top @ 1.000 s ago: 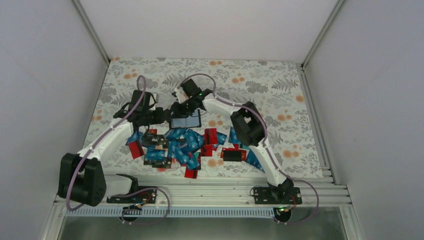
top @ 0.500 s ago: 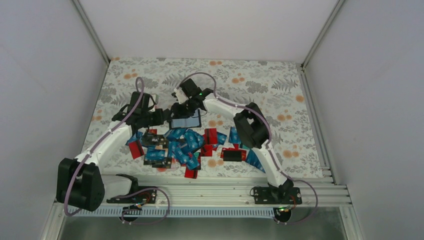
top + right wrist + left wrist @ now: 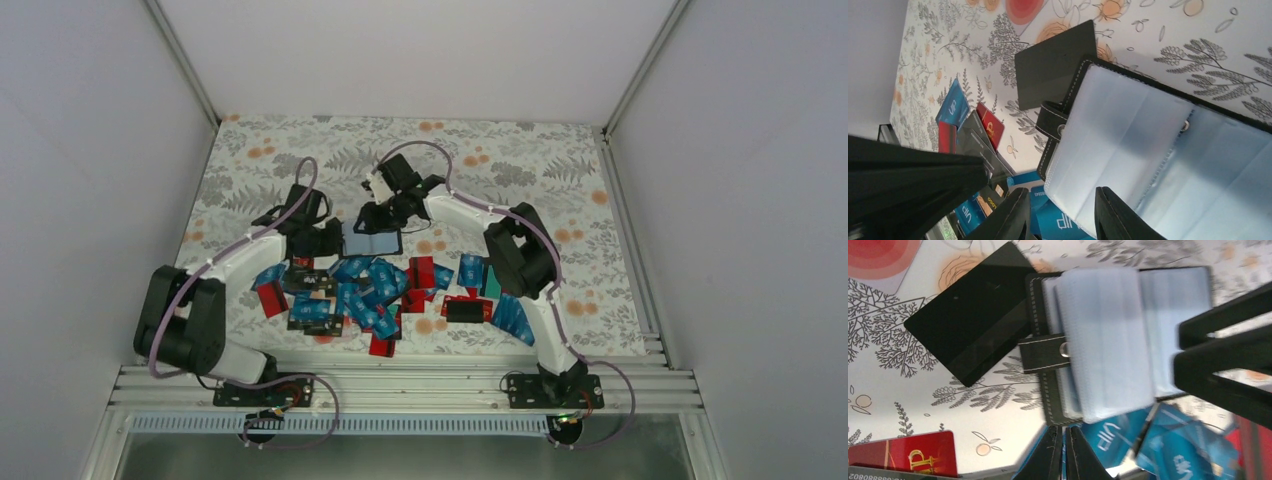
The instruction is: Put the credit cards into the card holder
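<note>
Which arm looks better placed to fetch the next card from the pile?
Left, probably. The left gripper, shut, sits right by the blue cards at the card holder's edge; the right gripper hangs open above that holder.

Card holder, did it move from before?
No. The card holder stays just behind the pile of credit cards, left of the same orange flower on the cloth.

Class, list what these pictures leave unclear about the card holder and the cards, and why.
- Card holder: whether its sleeves are filled; left wrist view, blurred.
- Red card: left wrist view, cut by the bottom edge.
- Cards: right wrist view, some hidden behind a dark blurred shape.
- Their print: top view, too small.
</note>
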{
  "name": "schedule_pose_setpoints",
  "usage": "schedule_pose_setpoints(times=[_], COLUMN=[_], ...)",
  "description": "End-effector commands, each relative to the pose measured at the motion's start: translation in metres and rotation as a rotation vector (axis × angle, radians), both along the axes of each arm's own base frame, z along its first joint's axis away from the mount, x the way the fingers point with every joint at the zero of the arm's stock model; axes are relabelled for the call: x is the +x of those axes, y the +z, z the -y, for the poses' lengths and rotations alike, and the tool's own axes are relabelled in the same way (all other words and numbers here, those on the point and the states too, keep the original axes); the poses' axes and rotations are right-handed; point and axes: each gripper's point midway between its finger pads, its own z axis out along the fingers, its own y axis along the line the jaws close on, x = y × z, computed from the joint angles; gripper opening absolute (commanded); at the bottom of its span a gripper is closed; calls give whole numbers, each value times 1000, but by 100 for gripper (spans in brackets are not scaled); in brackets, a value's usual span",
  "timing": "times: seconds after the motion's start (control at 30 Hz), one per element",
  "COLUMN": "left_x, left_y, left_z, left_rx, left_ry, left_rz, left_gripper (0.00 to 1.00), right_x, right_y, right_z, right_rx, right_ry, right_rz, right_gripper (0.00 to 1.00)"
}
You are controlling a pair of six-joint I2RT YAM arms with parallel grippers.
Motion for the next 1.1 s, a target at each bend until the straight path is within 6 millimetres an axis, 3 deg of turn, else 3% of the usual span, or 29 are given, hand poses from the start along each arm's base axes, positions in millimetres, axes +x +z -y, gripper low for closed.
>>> schedule_pose_setpoints(times=[0.0, 0.13, 0.27, 0.6, 0.87, 1.07], left_x=[10, 13, 18, 30, 51, 70], left_y=[-16, -29, -36, -49, -52, -42], left_z=[-11, -1, 8, 3, -4, -3], left_rx=[100, 96, 59, 86, 130, 101], left_ry=[45, 19, 13, 72, 132, 191], left_rz=[-17, -26, -34, -25, 2, 43], left_gripper=[5, 11, 11, 11, 10, 10], right_x=[5, 5, 0, -16, -25, -30], right_y=[-2, -20, -39, -96, -115, -119], right_z=[-8, -5, -7, 18, 32, 34], right_rx=[46, 67, 86, 0, -44, -45], right_ry=[35, 52, 79, 63, 66, 80], right_rz=[37, 1, -24, -100, -125, -134], right_gripper=[34, 34, 33, 30, 30, 30])
